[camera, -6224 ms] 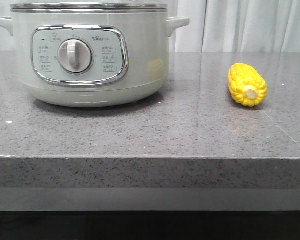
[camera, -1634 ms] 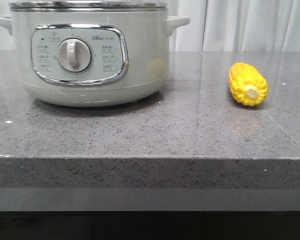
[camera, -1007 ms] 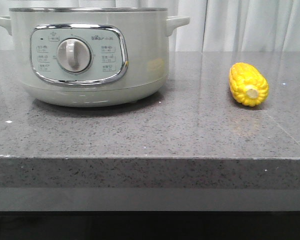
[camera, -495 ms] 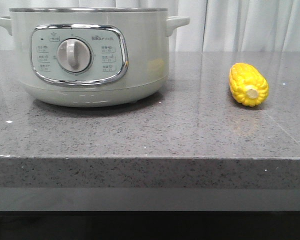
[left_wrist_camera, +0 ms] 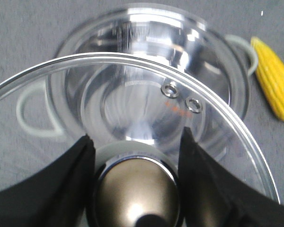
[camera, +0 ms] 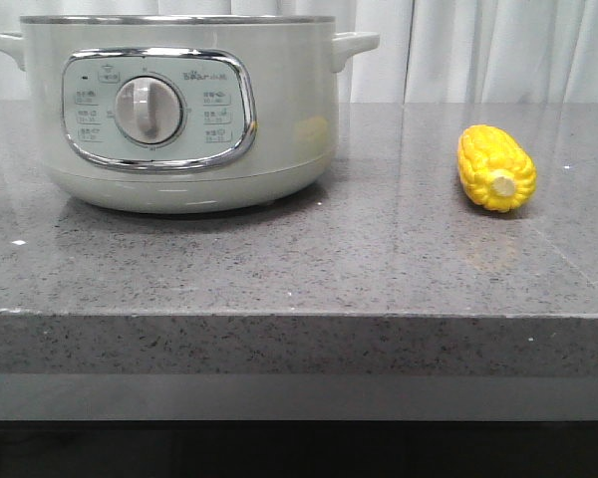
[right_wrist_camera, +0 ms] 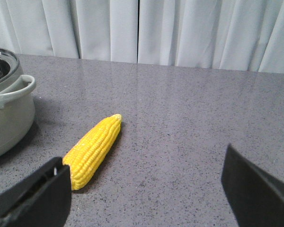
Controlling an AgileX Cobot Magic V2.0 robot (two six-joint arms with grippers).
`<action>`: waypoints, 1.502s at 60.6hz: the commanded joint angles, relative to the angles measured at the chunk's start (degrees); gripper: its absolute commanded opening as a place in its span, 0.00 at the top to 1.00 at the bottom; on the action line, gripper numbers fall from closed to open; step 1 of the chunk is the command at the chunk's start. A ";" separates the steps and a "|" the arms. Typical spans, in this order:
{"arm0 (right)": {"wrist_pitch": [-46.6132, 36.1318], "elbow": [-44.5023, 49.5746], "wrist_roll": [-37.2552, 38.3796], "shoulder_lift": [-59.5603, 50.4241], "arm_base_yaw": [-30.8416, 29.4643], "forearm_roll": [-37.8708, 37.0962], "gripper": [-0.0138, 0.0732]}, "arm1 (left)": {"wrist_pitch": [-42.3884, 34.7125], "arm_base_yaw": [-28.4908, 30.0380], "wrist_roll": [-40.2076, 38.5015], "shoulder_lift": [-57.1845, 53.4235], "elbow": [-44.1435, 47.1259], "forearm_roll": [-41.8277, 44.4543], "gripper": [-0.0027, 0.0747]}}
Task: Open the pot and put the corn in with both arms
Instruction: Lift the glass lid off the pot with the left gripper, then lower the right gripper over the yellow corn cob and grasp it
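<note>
The pale grey-green pot stands at the left of the grey counter, its dial panel facing me and its top open. My left gripper is shut on the chrome knob of the glass lid and holds the lid above the open pot. The yellow corn lies on the counter to the pot's right, and shows in the left wrist view. My right gripper is open wide above the counter, with the corn just ahead of its left finger, not touching. Neither gripper shows in the front view.
White curtains hang behind the counter. The counter's front edge runs across the front view. The pot's side handle points toward the corn. Bare grey counter lies around the corn.
The steel-rimmed lid that sat on the pot has been lifted off and gone out of the front view. The pot and the corn have stayed put.
</note>
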 commanded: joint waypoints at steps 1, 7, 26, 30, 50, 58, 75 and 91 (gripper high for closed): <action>-4.76 -1.90 -0.37 1.05 -0.40 -0.18 0.09 | -8.31 -0.24 0.04 -7.45 3.43 -1.41 0.72; -4.76 -1.90 -0.37 1.05 -0.40 -0.18 0.09 | -8.58 -0.24 0.04 -12.64 9.34 -2.15 0.72; -3.47 -2.20 -0.37 10.28 -0.35 4.54 0.09 | -8.58 -0.24 0.04 -24.21 20.24 -7.45 0.72; -3.47 -3.13 -0.37 14.67 -0.35 6.72 0.09 | -8.70 -0.24 0.04 -25.58 21.16 -7.45 0.72; -4.25 -15.71 -0.37 40.75 3.08 12.29 0.09 | -8.70 -0.24 0.04 -27.43 22.10 -7.26 0.72; -6.24 -20.71 -0.37 49.08 7.75 12.79 0.09 | -8.70 -0.24 0.04 -27.43 22.10 -7.26 0.72; -8.39 -28.06 -0.37 61.36 12.58 15.02 0.09 | -8.70 -0.24 0.04 -27.43 22.10 -7.26 0.72; -10.05 -28.82 -0.37 66.31 12.58 15.07 0.09 | -8.82 -0.24 0.04 -27.43 22.10 -7.26 0.72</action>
